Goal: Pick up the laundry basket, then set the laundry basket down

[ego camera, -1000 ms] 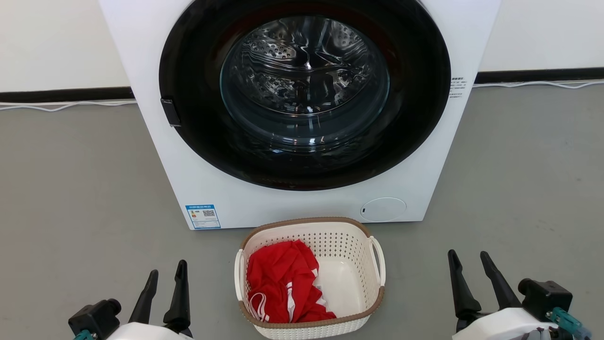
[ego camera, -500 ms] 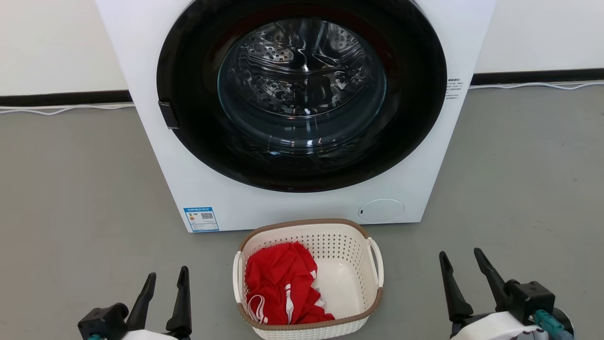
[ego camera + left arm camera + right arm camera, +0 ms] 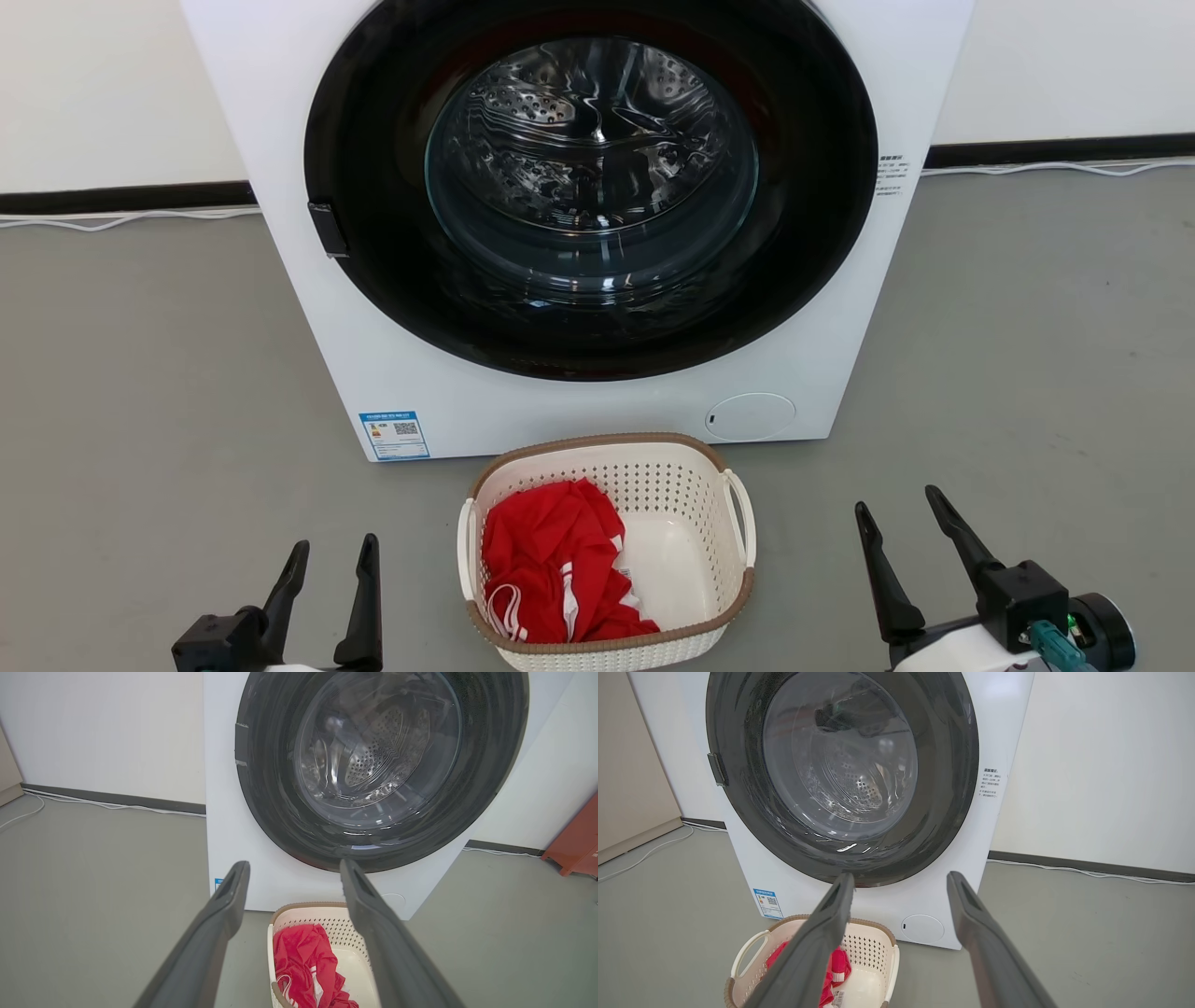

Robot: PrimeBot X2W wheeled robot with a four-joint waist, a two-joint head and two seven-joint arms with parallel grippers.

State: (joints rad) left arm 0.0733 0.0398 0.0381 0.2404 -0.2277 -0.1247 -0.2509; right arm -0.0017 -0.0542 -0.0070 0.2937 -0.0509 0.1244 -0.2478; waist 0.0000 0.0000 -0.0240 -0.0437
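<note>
**A:** Where is the basket?

**B:** The cream-white perforated plastic laundry basket, with its brown woven-look rim, sits on the grey floor. It is just in front of the white front-loading washing machine, below the round dark glass door.

**A:** Is anything in it?

**B:** A crumpled red garment with white stripes is bunched toward the robot's left side of the basket. The other half of the bottom is bare.

**A:** And the arms?

**B:** In the head view the left gripper hangs low to the left of the basket and the right gripper to its right. Both are well clear of it, and their fingers point toward the machine.

**A:** Are the fingers closed on anything?

**B:** No. On each gripper the two long dark fingers stand spread with nothing between them, and both wrist views show the gap plainly. Neither gripper touches the white loop handles.

**A:** What else shows on the machine?

**B:** A small blue label sits at one lower corner and a round white flap at the other.
</note>
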